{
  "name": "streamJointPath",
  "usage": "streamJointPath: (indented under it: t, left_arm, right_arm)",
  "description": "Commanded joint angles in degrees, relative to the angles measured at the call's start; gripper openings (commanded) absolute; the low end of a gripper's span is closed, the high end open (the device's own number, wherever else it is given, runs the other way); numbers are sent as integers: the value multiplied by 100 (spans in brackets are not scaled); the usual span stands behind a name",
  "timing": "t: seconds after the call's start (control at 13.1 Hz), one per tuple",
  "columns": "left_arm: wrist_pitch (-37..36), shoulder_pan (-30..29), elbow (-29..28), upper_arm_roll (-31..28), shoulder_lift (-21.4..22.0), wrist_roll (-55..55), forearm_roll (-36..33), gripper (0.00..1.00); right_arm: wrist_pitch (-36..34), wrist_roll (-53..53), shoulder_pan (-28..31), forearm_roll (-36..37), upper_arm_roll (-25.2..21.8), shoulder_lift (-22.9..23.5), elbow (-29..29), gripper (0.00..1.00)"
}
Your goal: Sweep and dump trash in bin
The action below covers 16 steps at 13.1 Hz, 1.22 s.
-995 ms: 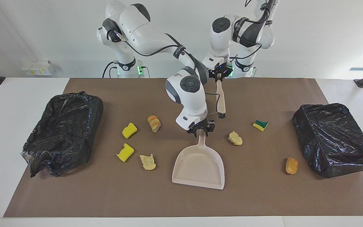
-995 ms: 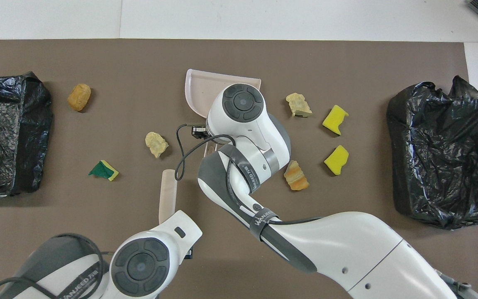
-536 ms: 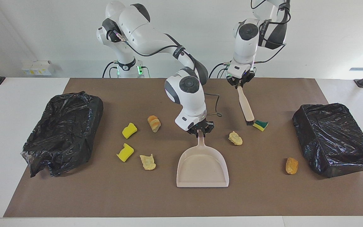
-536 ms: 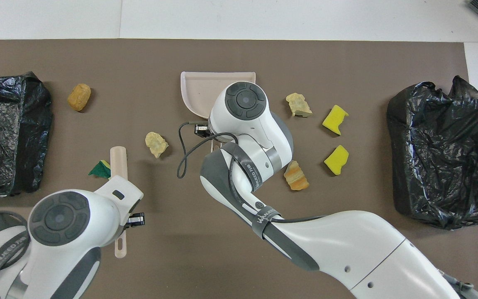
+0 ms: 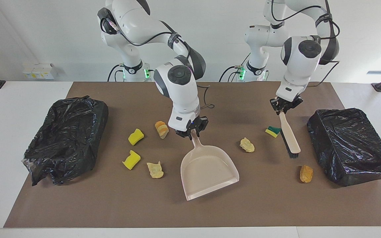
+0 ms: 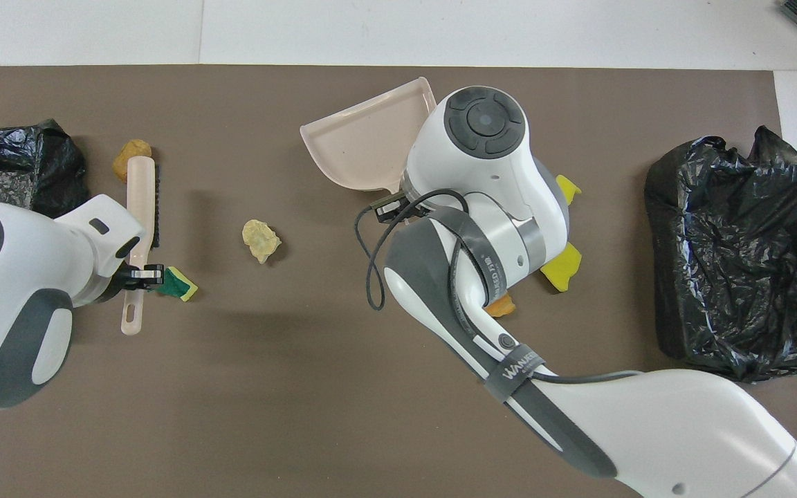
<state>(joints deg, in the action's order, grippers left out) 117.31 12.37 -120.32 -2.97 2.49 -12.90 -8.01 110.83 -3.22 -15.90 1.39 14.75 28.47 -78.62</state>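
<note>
Seven trash scraps (image 5: 247, 145) loose on mat. Right gripper (image 5: 191, 132) pinches dustpan (image 5: 207, 171) handle; left gripper (image 5: 284, 106) pinches brush (image 5: 290, 135). Advice: lay pan lip flat, sweep the green-and-yellow sponge (image 5: 273, 131) in with short strokes.

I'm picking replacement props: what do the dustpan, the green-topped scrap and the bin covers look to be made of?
Dustpan: probably moulded plastic, smooth, beige, thin raised rim. Green-and-yellow sponge: looks like soft yellow foam under a green scouring layer. Black bags: thin glossy plastic film, crinkled and shiny; what they cover is hidden.
</note>
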Motion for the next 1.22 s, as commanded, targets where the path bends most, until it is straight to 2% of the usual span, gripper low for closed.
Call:
streamJointPath:
  t: [0.0,0.23,0.38,0.54,0.69,1.0,1.15]
  left_arm:
    - [55,-347,1026,77,-1013,156,-375,0]
    - [126,-1033,1808,77,-1549,1200,-123,0]
    - [239,-1201,2134,77,-1926,1884,-139,0]
    - [406,-1342,2205,77,-2147,2536,-122,0]
    - [390,-1290,2074,103,-2148,2661,-87,0]
    - [-188,-1185,1355,165,-1736,3248,246,0]
    - [-348,-1114,1003,156,-1446,3303,694,0]
  right_arm:
    - [-446,1730,359,-86,64,-604,-470,0]
    - [-686,3033,351,-7,64,-859,-837,0]
    - [-695,4061,395,-7,55,-991,-1093,0]
    - [-843,4531,325,106,37,-1054,-1260,0]
    - [-827,4532,246,527,63,-1028,-1357,0]
    - [-747,4787,-60,573,64,-878,-1393,0]
    - [-748,4176,-79,477,72,-878,-1410,0]
